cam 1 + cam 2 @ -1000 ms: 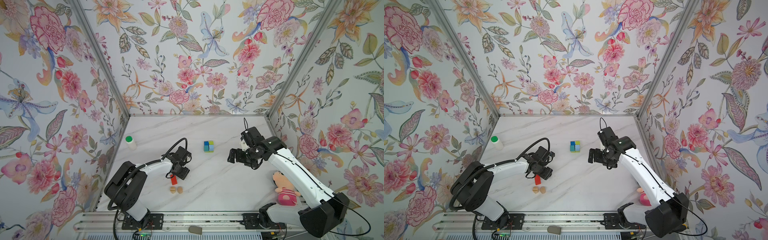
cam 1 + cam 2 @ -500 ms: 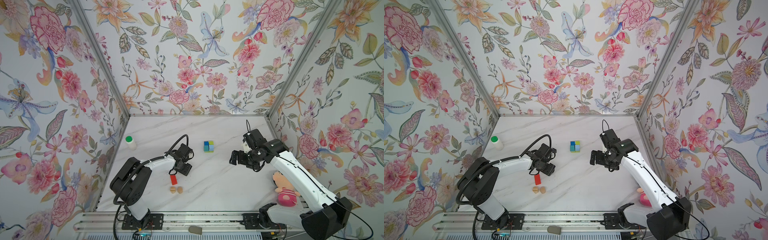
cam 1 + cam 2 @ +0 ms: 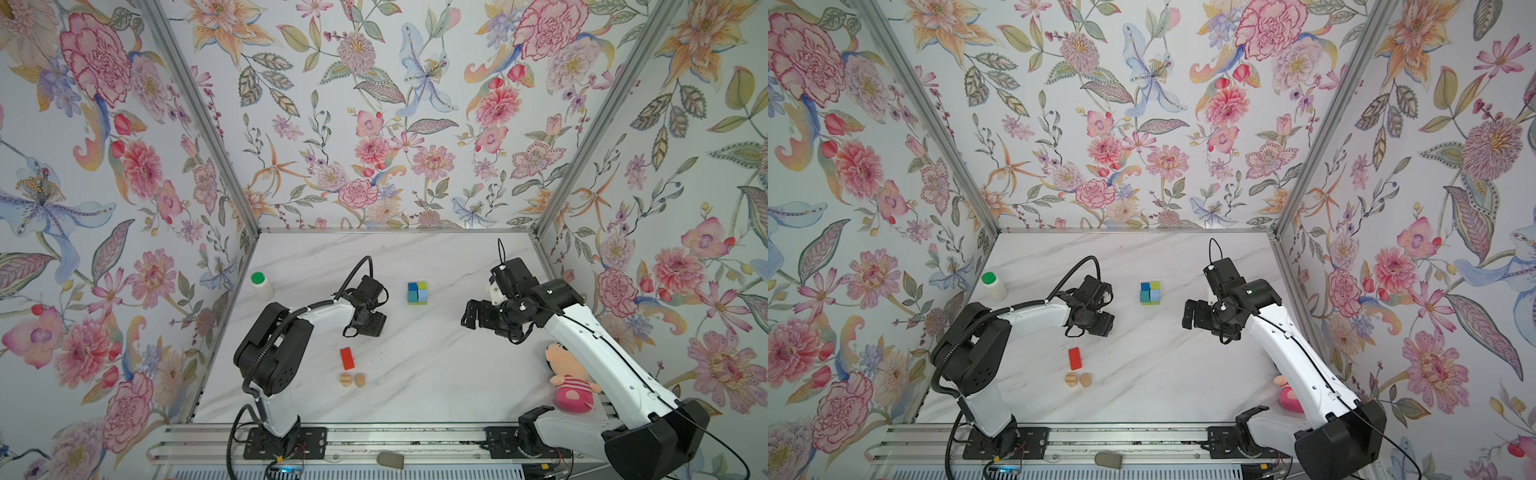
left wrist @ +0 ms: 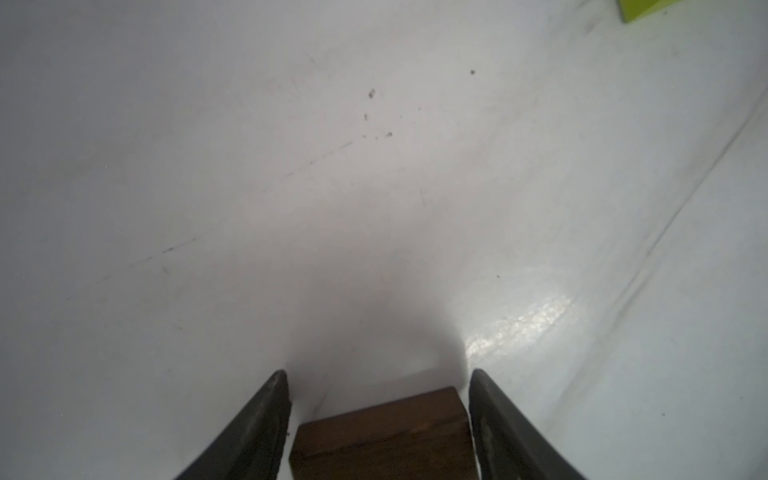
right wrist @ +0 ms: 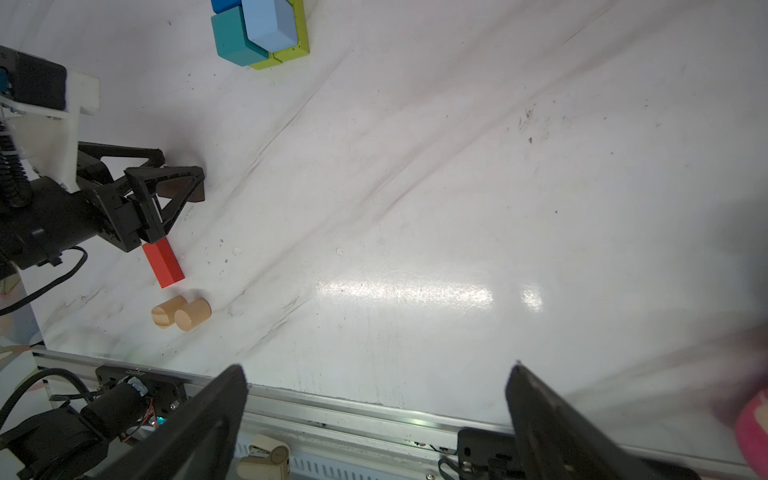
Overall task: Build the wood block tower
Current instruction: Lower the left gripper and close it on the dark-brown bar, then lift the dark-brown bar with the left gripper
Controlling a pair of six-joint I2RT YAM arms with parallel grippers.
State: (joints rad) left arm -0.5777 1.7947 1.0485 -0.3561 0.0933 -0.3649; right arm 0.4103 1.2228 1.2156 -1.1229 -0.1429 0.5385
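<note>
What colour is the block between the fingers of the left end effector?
The block is dark brown; the left wrist view shows it best.

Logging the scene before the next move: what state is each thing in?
left gripper: jaws around dark-brown block, grip unclear
right gripper: open, empty
cubes: clustered, touching
red block: lying flat, untouched
tan pieces: lying side by side
bottle: upright, capped
doll: lying down

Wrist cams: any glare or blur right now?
Left wrist view: brown block slightly soft, small glare patch on the table. Right wrist view: long glare streak mid-table, pink doll smeared at the edge, coloured cubes sharp.
</note>
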